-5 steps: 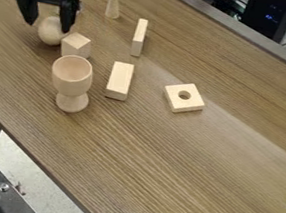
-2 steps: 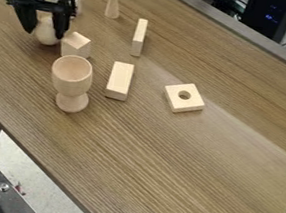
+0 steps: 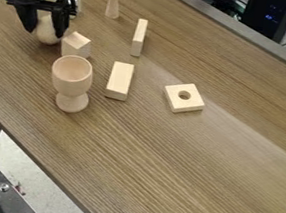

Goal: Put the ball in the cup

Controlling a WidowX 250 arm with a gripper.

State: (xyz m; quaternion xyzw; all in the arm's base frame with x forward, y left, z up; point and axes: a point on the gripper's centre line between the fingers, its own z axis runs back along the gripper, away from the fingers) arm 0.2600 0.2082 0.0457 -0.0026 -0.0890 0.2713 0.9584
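The cup (image 3: 71,82) stands upright on the table (image 3: 183,170), its round mouth facing up and nothing visible in its bowl. Beyond it and to its left as the camera sees it, the ball (image 3: 47,32) sits low between the fingers of the gripper (image 3: 44,33), outside the cup. The gripper is closed on the ball, one finger against each side, and hangs down over it from the upper left; whether the ball touches the table I cannot tell. Just behind the cup is the cube (image 3: 76,45), near the ball and the right-hand finger in the view. To the cup's right, near it, lies the block (image 3: 119,80), long side pointing away from the camera. Farther back than that block, still to the cup's right, is the thin block (image 3: 138,37), narrow and upright on its edge. The peg (image 3: 113,2), round-headed and widening to its foot, stands well behind the cup and a little to its right. The square (image 3: 183,98), with a round hole through its middle, lies flat well to the cup's right. A small pale piece (image 3: 77,5) shows behind the cup and beside the gripper, partly hidden by it.
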